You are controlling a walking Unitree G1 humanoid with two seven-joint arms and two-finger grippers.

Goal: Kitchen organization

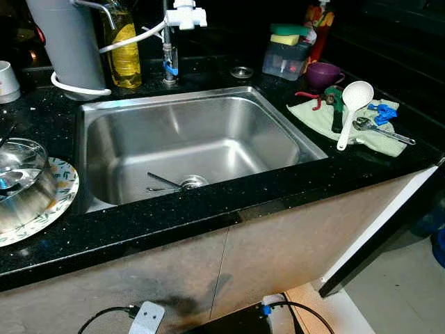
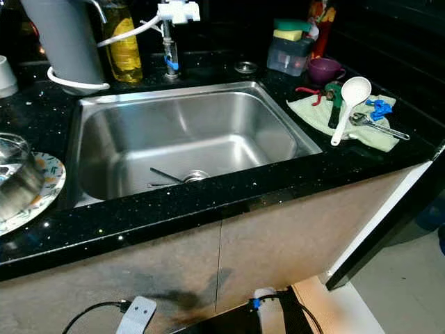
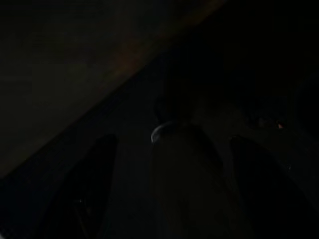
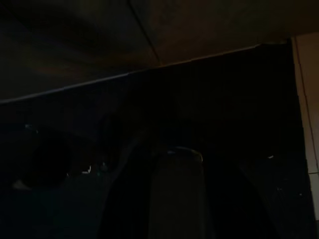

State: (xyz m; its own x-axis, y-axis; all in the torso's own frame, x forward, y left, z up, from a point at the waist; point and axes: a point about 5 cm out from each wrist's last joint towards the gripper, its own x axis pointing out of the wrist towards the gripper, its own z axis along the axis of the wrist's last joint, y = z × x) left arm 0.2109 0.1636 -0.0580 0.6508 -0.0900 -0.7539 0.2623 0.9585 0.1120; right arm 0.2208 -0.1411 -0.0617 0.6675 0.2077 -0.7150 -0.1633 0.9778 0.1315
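Sink (image 1: 201, 125), stainless, set into the black speckled surface (image 1: 174, 216): basin holds two utensils (image 1: 163, 183) lying by the drain (image 1: 192, 182), otherwise bare.

To the right of the sink: green cloth (image 1: 321, 120) carrying a white ladle (image 1: 352, 104), a wrench (image 1: 382, 130), a blue item (image 1: 384, 111) and a dark-handled tool (image 1: 336, 111). Behind it, purple cup (image 1: 322, 73) and a clear container (image 1: 284, 61) topped with sponges (image 1: 286, 35).

To the left: patterned plate (image 1: 59, 198) bearing a steel pot with glass lid (image 1: 21, 177).

At the back: yellow bottle (image 1: 125, 52), grey cylinder (image 1: 69, 45), faucet (image 1: 171, 42).

Status, as judged: organization barely begun; items lie scattered, utensils are still in the basin, nothing is grouped.

Left and right end effectors: arms moving in shade, wrist views too dark; finger state cannot be told.
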